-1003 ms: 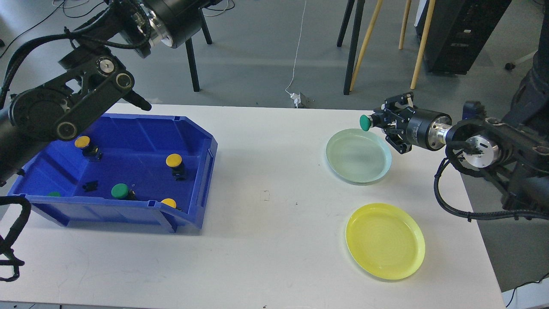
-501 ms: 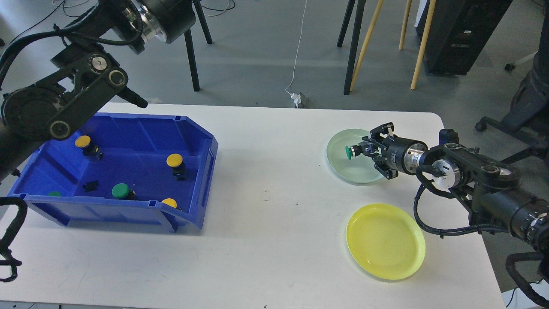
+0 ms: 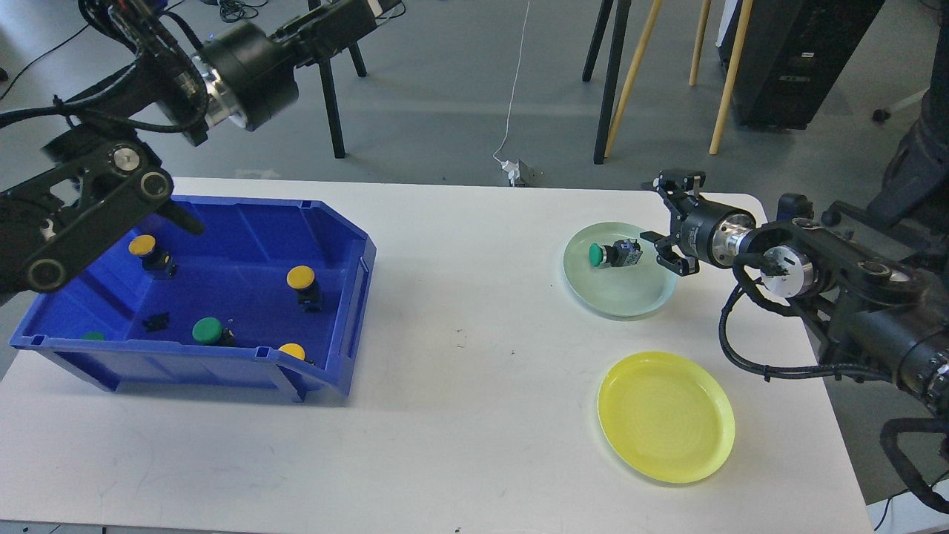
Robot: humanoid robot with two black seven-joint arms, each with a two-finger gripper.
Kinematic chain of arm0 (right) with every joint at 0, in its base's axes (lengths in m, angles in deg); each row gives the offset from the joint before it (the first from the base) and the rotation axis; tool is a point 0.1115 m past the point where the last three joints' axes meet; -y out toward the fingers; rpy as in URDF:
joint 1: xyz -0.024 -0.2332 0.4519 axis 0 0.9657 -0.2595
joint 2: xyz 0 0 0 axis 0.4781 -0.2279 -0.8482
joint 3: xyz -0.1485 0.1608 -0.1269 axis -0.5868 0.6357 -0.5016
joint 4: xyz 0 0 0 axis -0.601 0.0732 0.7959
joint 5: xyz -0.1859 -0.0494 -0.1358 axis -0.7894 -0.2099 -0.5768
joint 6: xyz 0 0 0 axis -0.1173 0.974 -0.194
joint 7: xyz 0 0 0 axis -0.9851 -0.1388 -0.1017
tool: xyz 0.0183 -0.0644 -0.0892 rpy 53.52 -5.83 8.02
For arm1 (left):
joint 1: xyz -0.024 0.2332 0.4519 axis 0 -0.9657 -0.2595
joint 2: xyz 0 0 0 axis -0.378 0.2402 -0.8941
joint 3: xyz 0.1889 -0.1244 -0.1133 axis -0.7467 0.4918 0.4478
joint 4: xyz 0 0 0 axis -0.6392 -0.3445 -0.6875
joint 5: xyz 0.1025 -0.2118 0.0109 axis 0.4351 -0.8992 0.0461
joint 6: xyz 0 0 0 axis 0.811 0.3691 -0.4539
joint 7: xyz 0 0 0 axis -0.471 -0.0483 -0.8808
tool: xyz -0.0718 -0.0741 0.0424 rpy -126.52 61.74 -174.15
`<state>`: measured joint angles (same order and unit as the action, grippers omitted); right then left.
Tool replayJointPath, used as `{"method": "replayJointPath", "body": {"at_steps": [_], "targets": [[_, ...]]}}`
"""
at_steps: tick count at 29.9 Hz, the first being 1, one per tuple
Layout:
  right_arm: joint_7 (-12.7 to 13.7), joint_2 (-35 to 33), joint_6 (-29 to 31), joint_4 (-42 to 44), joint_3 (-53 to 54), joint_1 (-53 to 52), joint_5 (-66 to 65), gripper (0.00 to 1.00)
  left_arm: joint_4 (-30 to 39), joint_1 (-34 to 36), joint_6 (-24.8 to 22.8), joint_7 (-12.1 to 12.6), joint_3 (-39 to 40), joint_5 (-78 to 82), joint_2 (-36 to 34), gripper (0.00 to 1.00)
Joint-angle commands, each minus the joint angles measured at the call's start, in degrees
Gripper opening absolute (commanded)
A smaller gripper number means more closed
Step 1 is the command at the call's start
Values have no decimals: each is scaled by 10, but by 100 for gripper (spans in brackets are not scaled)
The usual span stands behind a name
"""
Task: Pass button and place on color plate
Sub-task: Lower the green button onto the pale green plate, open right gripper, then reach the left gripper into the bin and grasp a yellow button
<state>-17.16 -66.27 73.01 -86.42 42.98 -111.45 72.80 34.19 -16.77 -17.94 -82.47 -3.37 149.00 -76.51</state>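
A green button (image 3: 612, 254) lies on its side in the pale green plate (image 3: 627, 302) at the right back of the table. My right gripper (image 3: 662, 219) is open just right of the button, at the plate's far right rim, and holds nothing. The yellow plate (image 3: 666, 417) sits in front of it and holds nothing. My left arm is raised over the blue bin (image 3: 348, 297); its far end (image 3: 362, 12) runs dark to the top edge, so its fingers cannot be made out.
The bin holds three yellow buttons (image 3: 301, 277) and two green ones (image 3: 207, 328). Chair and easel legs stand on the floor behind the table. The white table (image 3: 460, 415) ends close to the right of the plates.
My right gripper carried the green button down onto the pale green plate, let it go and drew back to the right, now open. My left arm swung down and to the left.
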Motion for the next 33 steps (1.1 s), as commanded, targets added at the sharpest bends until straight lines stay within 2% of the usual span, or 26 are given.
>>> {"method": "replayJointPath", "body": {"at_steps": [1,7,12,16,25,33], "targets": [[-1,-40,4,-36,22,1,0,99,57,-57,-21,2,-4,1,-86,97],[4,-96,3,-78,23,-12,-1,98,81,-115,-27,4,-59,14,-198,97],[4,-112,1,-78,22,-31,-2,98,69,-109,-30,2,-138,132,-227,97],[8,-146,4,-80,22,-46,-1,97,32,-116,-30,2,-151,203,-205,97],[9,-220,51,-72,14,-61,-7,97,-115,-107,-24,-16,-169,258,-53,97],[2,-253,55,-74,-4,31,-6,97,-136,-101,-22,-18,-169,268,-2,97]]}}
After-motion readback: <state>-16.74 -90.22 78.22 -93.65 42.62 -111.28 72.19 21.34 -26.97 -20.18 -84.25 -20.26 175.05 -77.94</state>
